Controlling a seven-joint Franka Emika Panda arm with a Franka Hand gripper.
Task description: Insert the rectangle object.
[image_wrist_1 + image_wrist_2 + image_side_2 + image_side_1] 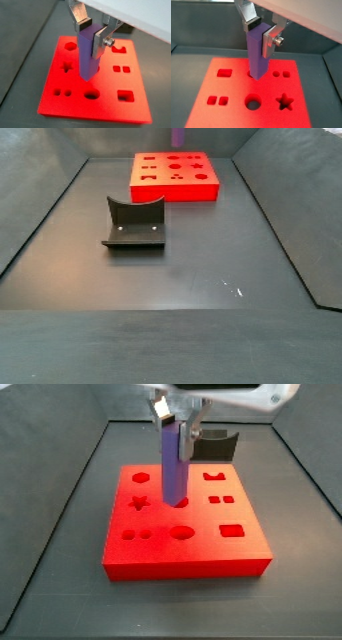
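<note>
My gripper [91,34] is shut on the upper end of the rectangle object [87,55], a long slim purple-blue bar held upright; both wrist views show it [258,50]. The bar stands over the middle of the red board [100,107]. Its lower end hovers above the board, clear of the hole near the board's centre. In a side view the gripper [177,419] holds the bar [171,464] upright above the red board [187,554]. In a side view the board [174,188] lies far back, and the gripper is cut off by the frame edge.
The board has several other holes: a hexagon [140,479], a star [136,503], a circle [182,534] and a square [233,530]. The dark fixture [134,223] stands on the grey floor apart from the board, and also shows in a side view [214,444]. Dark walls ring the floor.
</note>
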